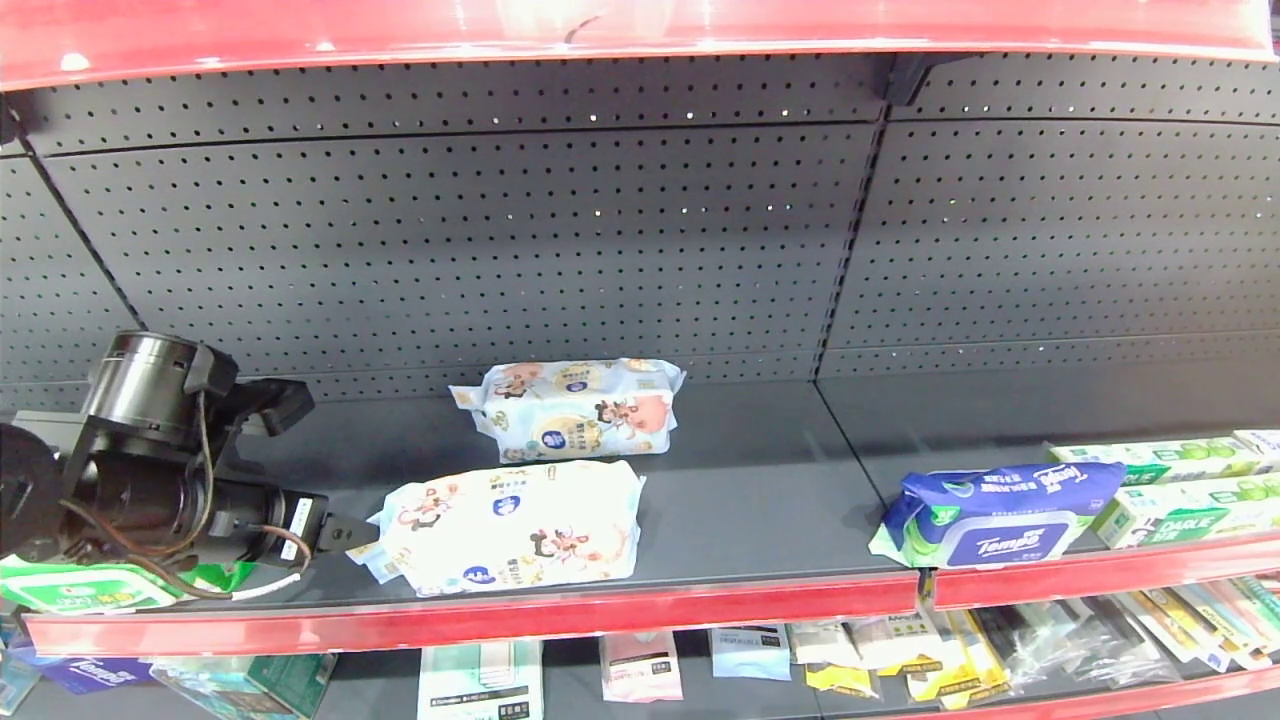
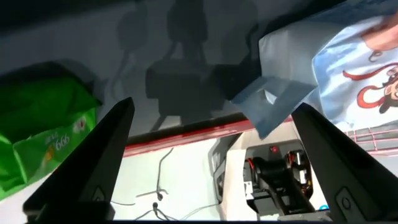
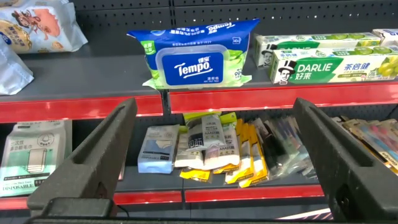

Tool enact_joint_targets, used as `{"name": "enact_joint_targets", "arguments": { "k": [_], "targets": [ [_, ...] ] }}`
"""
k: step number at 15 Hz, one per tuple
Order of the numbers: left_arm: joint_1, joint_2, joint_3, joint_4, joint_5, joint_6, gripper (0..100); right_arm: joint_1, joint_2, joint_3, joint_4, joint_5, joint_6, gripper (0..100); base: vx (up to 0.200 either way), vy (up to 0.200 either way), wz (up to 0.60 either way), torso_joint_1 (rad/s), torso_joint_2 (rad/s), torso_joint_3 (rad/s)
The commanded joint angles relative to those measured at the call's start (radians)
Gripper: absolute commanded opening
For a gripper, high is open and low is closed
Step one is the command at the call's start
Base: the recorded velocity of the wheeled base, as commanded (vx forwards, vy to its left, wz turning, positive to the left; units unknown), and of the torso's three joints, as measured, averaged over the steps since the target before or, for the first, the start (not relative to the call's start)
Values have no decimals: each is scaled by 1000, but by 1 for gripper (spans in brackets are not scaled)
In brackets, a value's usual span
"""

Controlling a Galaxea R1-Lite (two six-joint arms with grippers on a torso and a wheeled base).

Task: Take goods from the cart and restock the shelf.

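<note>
The shelf (image 1: 760, 500) holds 2 cartoon-printed wipe packs. The front pack (image 1: 515, 525) lies by the red lip, and the rear pack (image 1: 575, 408) lies apart from it at 1 o'clock. The left arm (image 1: 170, 470) is at 9 o'clock of the front pack. The left jaws stand wide open, with the pack's end flap (image 2: 267, 102) between them, unpinched. A green pack (image 1: 80, 590) lies at the arm's 7 o'clock. The right jaws are also spread open, facing a blue wipe pack (image 3: 196, 53). Toothpaste boxes (image 3: 329, 62) lie just beside it at 3 o'clock.
</note>
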Motion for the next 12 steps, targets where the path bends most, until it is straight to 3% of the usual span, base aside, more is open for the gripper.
{"name": "enact_joint_targets", "arguments": {
  "k": [1, 12],
  "targets": [
    [-11, 23, -3, -14, 0, 0, 100, 0, 0, 0, 0, 1, 0, 100, 0, 0, 0, 0, 0, 0],
    [-43, 65, -40, -50, 2, 0, 100, 0, 0, 0, 0, 1, 0, 100, 0, 0, 0, 0, 0, 0]
  ]
}}
